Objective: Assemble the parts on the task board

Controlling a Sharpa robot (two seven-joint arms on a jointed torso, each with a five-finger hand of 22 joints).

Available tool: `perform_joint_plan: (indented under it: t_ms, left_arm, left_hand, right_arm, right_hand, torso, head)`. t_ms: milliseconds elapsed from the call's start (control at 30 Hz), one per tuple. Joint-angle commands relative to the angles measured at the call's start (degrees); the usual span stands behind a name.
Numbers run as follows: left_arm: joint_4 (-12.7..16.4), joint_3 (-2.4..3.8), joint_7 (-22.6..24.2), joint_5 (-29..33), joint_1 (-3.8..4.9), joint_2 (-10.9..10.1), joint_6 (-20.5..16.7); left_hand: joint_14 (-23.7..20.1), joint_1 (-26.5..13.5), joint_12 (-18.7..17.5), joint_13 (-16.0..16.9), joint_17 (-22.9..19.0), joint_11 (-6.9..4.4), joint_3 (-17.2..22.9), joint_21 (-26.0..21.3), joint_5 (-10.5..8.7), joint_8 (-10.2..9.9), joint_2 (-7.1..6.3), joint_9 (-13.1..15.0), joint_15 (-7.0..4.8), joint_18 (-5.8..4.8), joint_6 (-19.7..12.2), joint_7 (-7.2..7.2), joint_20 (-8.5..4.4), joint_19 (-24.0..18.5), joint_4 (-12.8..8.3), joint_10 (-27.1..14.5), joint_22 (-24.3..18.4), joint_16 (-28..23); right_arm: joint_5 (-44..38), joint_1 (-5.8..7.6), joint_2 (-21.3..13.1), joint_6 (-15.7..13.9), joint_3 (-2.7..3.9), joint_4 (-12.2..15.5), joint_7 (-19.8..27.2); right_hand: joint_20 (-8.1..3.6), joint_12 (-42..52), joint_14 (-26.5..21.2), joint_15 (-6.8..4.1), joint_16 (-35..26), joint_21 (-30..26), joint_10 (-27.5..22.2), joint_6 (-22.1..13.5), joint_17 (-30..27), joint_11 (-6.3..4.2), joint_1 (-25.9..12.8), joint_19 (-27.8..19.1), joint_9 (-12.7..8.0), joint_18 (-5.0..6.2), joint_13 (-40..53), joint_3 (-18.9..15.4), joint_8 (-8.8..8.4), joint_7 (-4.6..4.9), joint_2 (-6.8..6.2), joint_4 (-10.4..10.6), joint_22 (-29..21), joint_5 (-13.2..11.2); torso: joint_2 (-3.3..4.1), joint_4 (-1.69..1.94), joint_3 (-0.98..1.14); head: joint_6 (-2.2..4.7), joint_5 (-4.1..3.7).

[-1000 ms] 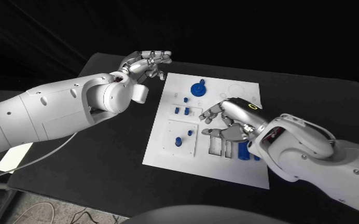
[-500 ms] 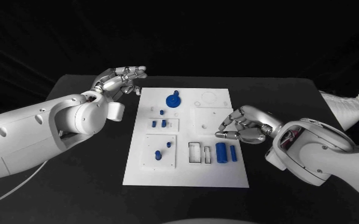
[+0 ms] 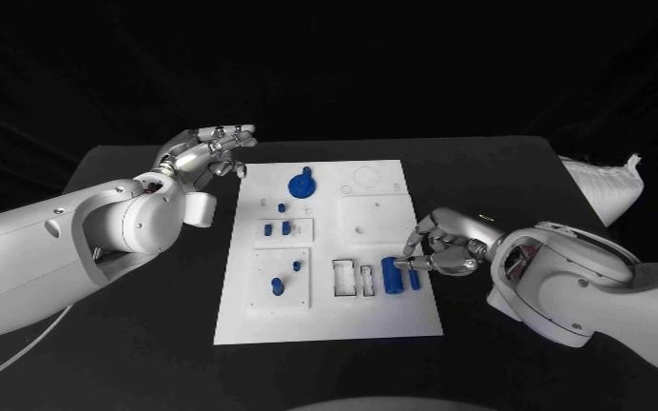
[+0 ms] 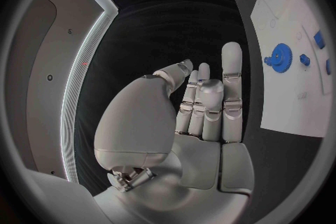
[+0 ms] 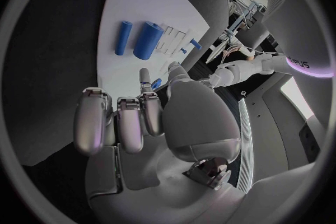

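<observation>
Head view: task board (image 3: 329,321) sits centre frame on the black table (image 3: 164,335), long side running up-frame. Right hand (image 3: 441,243) is at the board's right edge, mid-right of frame, fingers curled in over the edge, well above two blue cylinders (image 3: 399,275) lying in the lower right of the board; can't tell if fingertips pinch anything. Left hand (image 3: 205,153) hovers upper left, off the board's top-left corner, fingers mostly extended and slightly spread, holding nothing. On the board: blue gear (image 3: 299,184) near the top, small blue pegs (image 3: 277,228) in an oblong plate left of centre, another plate below it with a blue peg (image 3: 277,285), two outlined rectangular slots (image 3: 354,277) just left of the cylinders. Left wrist view: left hand (image 4: 199,106) mid-frame, one finger bent, the others nearly straight, empty; board (image 4: 290,50) along the right side, well apart from the fingers, with the gear (image 4: 280,57) and small blue pieces (image 4: 305,59) on it. Right wrist view: right hand (image 5: 133,117) centre, fingers bent, fingertips well above the board (image 5: 140,5); two cylinders (image 5: 140,39) lie upper centre, beyond the fingertips, apart from them; the slots (image 5: 171,39) next to them. Nothing seen in the palm.
</observation>
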Motion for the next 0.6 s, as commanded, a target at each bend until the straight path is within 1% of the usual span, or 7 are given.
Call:
perform_joint_plan:
  t_ms: [33,133,267,333,467,600]
  left_arm:
    - [0.17,0.01,0.30,-0.23,-0.05,-0.06,1.02]
    - [0.23,0.00,0.29,-0.23,-0.07,-0.19,1.00]
    - [0.29,0.00,0.26,-0.23,-0.09,-0.36,0.98]
    - [0.35,0.00,0.24,-0.23,-0.09,-0.42,1.00]
    - [0.42,0.00,0.24,-0.23,-0.09,-0.49,1.03]
    - [0.49,0.00,0.19,-0.23,-0.09,-0.55,1.11]
  left_hand:
    - [-0.55,0.03,0.22,0.08,-0.08,0.13,-0.11,-0.07,0.23,0.30,0.64,0.00,0.00,0.72,-0.33,-0.10,0.11,-0.24,-0.26,-0.36,-0.02,-0.05]
    - [-0.55,0.03,0.22,0.08,-0.08,0.13,-0.11,-0.07,0.23,0.30,0.64,0.00,0.00,0.72,-0.33,-0.10,0.11,-0.24,-0.26,-0.36,-0.02,-0.05]
    - [-0.55,0.03,0.22,0.08,-0.08,0.13,-0.11,-0.07,0.23,0.30,0.64,0.00,0.00,0.72,-0.33,-0.10,0.11,-0.24,-0.26,-0.36,-0.02,-0.05]
    - [-0.55,0.03,0.22,0.08,-0.08,0.13,-0.11,-0.07,0.23,0.30,0.64,0.00,0.00,0.72,-0.33,-0.10,0.11,-0.24,-0.26,-0.36,-0.02,-0.05]
    - [-0.55,0.03,0.22,0.08,-0.08,0.13,-0.11,-0.07,0.23,0.30,0.64,0.00,0.00,0.72,-0.33,-0.10,0.11,-0.24,-0.26,-0.36,-0.02,-0.05]
    - [-0.55,0.03,0.22,0.08,-0.08,0.13,-0.11,-0.07,0.23,0.30,0.64,0.00,0.00,0.72,-0.33,-0.10,0.11,-0.24,-0.26,-0.36,-0.02,-0.05]
  right_arm:
    - [-4.89,-0.33,0.62,1.71,-0.03,0.06,-3.45]
    - [-5.86,-0.62,1.24,2.20,-0.04,-0.17,-3.90]
    - [-6.76,-0.95,2.11,3.08,-0.04,-0.63,-4.04]
    - [-7.34,-1.08,2.49,3.39,-0.04,-0.87,-4.10]
    - [-8.43,-1.43,3.27,3.91,-0.04,-1.31,-4.31]
    - [-9.81,-1.71,3.83,4.43,-0.04,-1.77,-4.74]
  right_hand:
    - [-0.01,0.06,5.05,-0.38,0.35,0.38,-0.25,-0.50,9.34,-0.02,0.10,0.52,0.17,-1.14,3.29,-0.59,0.33,0.04,0.64,0.04,0.14,0.34]
    - [-0.02,0.12,5.06,-0.38,0.40,0.47,-0.21,-0.53,9.42,-0.03,0.14,0.56,0.25,-1.17,3.38,-0.68,0.41,0.04,0.64,0.08,0.29,0.42]
    - [-0.01,0.03,5.07,-0.39,0.45,0.51,-0.26,-0.59,9.51,-0.04,0.26,0.56,0.42,-1.18,3.34,-0.90,0.58,0.02,0.57,0.12,0.35,0.53]
    - [-0.01,0.03,5.07,-0.39,0.45,0.51,-0.26,-0.59,9.51,-0.04,0.26,0.56,0.42,-1.18,3.34,-0.90,0.58,0.02,0.57,0.12,0.35,0.53]
    - [-0.01,-0.01,5.08,-0.39,0.48,0.53,-0.29,-0.60,9.56,-0.05,0.33,0.56,0.52,-1.19,3.33,-1.02,0.69,0.01,0.54,0.14,0.40,0.56]
    - [-0.01,-0.15,5.06,-0.40,0.46,0.53,-0.37,-0.59,9.52,-0.05,0.35,0.55,0.61,-1.18,3.22,-1.11,0.80,-0.01,0.59,0.22,0.40,0.56]
  torso:
    - [0.02,0.07,-0.11]
    - [0.02,0.04,-0.15]
    - [-0.01,-0.04,-0.16]
    - [-0.02,-0.07,-0.14]
    - [-0.05,-0.12,-0.17]
    - [-0.02,-0.07,-0.17]
  head:
    - [-0.54,0.25]
    - [-0.92,0.49]
    - [-1.28,0.60]
    - [-1.39,0.53]
    - [-1.57,0.50]
    - [-1.69,0.48]
